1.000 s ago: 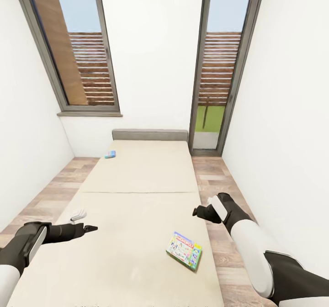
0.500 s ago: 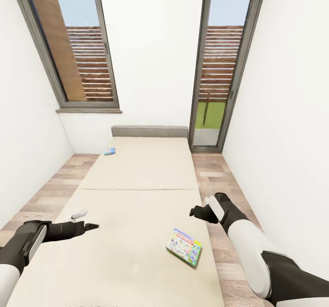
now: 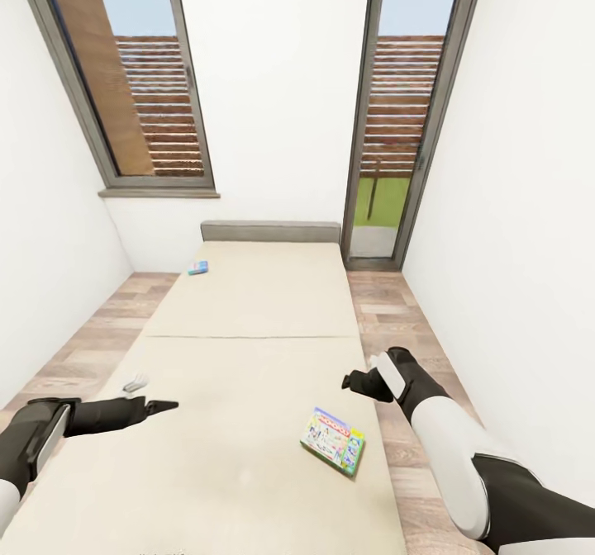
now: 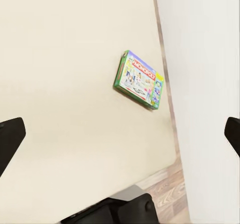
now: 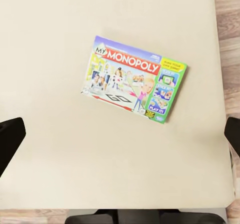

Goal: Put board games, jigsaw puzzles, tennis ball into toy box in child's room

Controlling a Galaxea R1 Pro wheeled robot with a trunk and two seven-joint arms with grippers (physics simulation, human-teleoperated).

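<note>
Head view has crept forward over the bed [image 3: 248, 373] this past second, so I'm closing in. Right end effector [image 3: 357, 383] hangs some way off the Monopoly board game [image 3: 333, 440], fingers apart, empty. Left end effector [image 3: 161, 406] open too. Blue board game [image 3: 197, 268] sits far ahead.

beige bed [image 3: 248, 307], green-edged board game [image 5: 135, 79]

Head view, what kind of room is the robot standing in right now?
Probably a small bedroom: a low bed with a beige mattress takes up most of the wood floor, two board games lie on it, and tall windows flank the far wall.
</note>
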